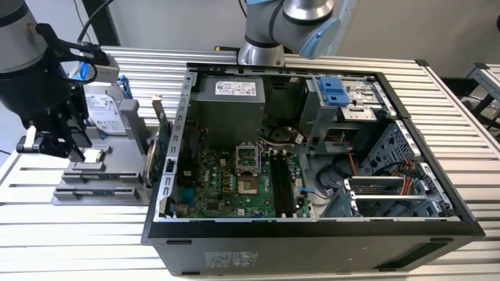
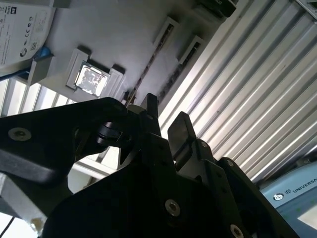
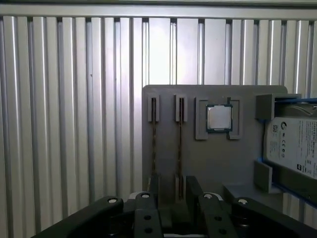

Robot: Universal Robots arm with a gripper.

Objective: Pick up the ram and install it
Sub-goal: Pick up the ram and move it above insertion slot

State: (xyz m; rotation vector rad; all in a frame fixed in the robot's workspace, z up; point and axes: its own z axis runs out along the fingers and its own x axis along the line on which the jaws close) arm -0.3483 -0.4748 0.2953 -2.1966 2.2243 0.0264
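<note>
Two thin dark ram sticks stand on edge in slots of a grey holder tray [image 3: 168, 94]: one ram [image 3: 180, 144] and a second ram [image 3: 153, 144] beside it. In the first wrist view my gripper [image 3: 173, 186] hangs open over their near ends. One ram runs into the gap between the black fingers [image 3: 193, 187], and the other lines up with the finger beside it. In the second wrist view the gripper [image 2: 166, 119] shows the same gap, with a ram edge [image 2: 148, 67] beyond it. The exterior view has the gripper [image 1: 74, 153] low over the tray [image 1: 93, 190], at that view's left.
The tray also carries a square silver processor [image 3: 219, 118] and a blue-framed hard drive [image 3: 297, 148]. A green expansion card [image 1: 160, 155] stands between tray and open computer case [image 1: 312, 231]. Black memory slots [image 1: 285, 182] lie on the motherboard. Ribbed aluminium table [image 1: 62, 234] all around.
</note>
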